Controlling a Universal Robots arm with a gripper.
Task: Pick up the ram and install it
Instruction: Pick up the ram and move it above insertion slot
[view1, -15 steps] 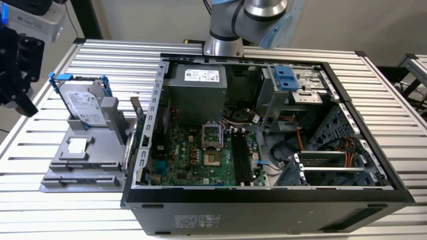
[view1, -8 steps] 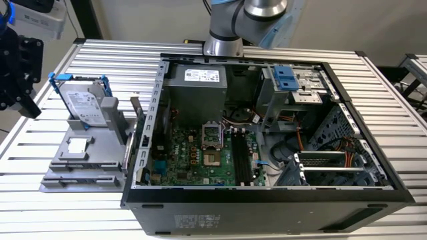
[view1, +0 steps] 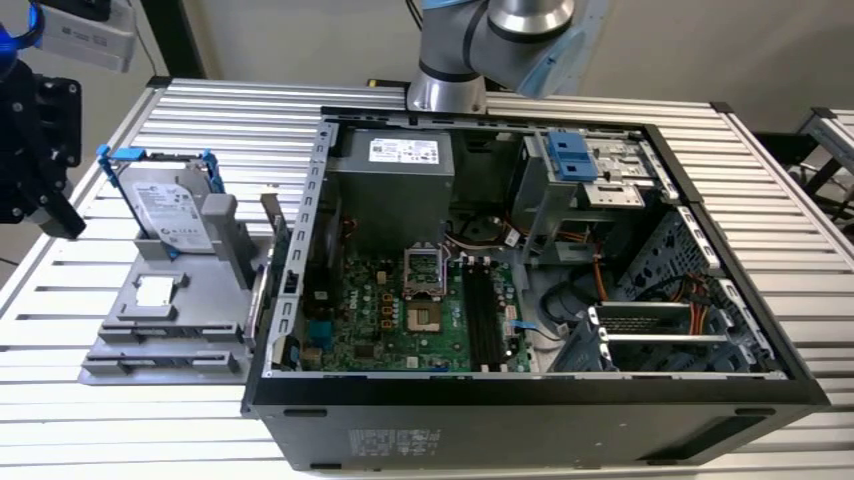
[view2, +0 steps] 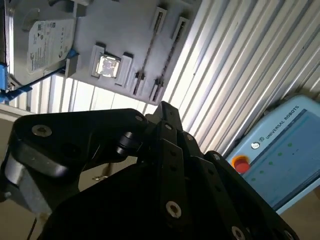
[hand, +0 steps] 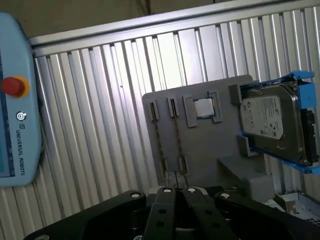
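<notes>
Hovering the gripper (hand: 175, 191) above the grey fixture (hand: 210, 147), claw pinched closed on nothing. We take the ram (hand: 158, 137) to be the thin strip edge-on in the fixture, unpicked. Motherboard slots (view1: 483, 322) look unfilled, so pickup and install both remain.

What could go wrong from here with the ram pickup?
The ram stands edge-on in the gray holder close beside a second stick; a slightly off grasp could catch both. The hard drive stands on that holder and might be knocked. The motherboard slots lie deep inside the case, near cables.
</notes>
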